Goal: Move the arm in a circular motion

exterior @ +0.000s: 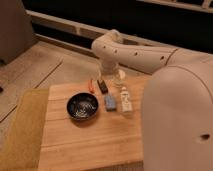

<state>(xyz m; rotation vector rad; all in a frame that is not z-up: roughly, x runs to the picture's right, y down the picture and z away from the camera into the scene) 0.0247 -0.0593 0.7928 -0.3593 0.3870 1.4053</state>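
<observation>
- Arm [137, 56]: cream-white, w/ a row of small dark holes; seen reaching from the big rounded segment at near right, across to the left over the far edge of the wooden table [90, 147], then bent downward at a bulbous joint.
- Gripper [106, 74]: located at the arm's lower end, above the table's far edge, just beyond the small objects; open/closed state could not be told.
- Black bowl [82, 107]: placed on the table, left of centre.
- Orange item [91, 86] & dark item [102, 87]: laid side by side, beyond the bowl.
- Blue item [110, 102]: set right of the bowl.
- White bottle [125, 100]: laid right of the blue item.
- Pale round container [120, 76]: stood at the far edge, approx. beside the gripper.
</observation>
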